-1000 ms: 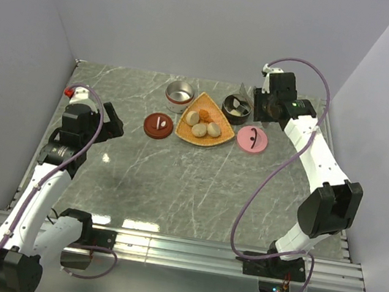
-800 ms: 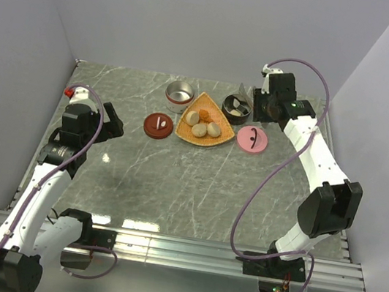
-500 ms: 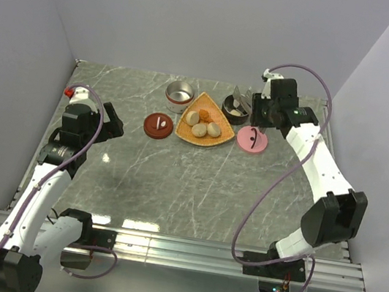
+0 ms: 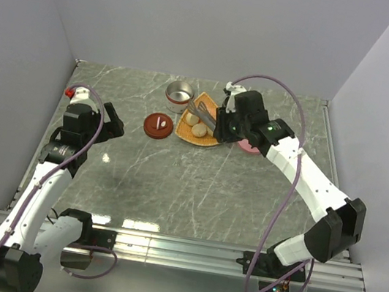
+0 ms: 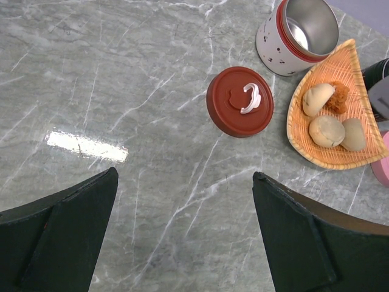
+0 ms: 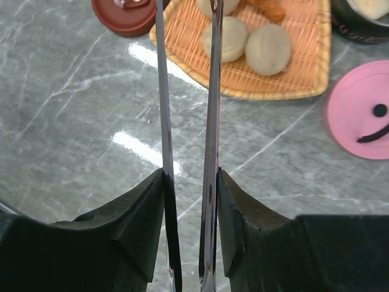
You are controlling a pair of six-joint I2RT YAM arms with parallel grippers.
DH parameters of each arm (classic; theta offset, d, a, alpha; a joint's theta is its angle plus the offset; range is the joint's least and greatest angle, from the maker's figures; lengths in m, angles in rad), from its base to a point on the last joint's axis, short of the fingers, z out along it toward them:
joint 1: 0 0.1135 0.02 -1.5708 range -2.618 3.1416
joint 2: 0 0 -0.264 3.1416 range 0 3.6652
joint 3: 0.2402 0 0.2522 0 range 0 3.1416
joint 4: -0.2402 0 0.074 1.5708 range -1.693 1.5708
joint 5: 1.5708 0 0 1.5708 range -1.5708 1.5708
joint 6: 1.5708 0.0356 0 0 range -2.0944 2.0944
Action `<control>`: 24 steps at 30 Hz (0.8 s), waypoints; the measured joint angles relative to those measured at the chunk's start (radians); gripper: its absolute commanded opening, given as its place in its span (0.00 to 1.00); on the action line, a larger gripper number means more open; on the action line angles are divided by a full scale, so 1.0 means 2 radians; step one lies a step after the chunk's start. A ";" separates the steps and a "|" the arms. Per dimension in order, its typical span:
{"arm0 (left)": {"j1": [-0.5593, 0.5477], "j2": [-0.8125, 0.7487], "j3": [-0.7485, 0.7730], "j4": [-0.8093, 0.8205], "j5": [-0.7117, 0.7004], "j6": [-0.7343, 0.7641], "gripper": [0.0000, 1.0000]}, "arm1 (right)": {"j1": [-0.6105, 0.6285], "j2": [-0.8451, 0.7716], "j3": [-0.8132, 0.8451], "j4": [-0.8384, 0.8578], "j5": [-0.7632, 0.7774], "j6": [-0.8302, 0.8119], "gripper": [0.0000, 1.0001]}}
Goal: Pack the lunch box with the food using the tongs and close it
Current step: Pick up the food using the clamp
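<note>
Food (image 6: 223,38): beige lumps + an orange piece on the woven tray (image 6: 304,67), middle-far of table. One more pale piece sits in the black container (image 6: 364,13) just right of tray, prob. a lunch-box part.

Tongs (image 6: 212,91) are clamped betw. the right gripper (image 6: 189,182) fingers, squeezed part-way, arms nearly parallel w/ a narrow gap. Long axis runs straight out from the wrist, pointing left over the tray. Tips run off the top of the wrist view, so can't tell if they touch anything. One arm crosses the nearest lump, so food lies dead ahead along the axis, just below the tips.

Left gripper (image 5: 185,176): jaws wide apart, holding nothing, hovers well left of tray. Right arm far nearer; pick is its job.
</note>
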 measured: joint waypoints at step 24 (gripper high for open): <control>-0.001 0.054 0.024 0.032 0.043 0.023 0.99 | 0.022 0.054 0.011 -0.015 0.046 0.018 0.42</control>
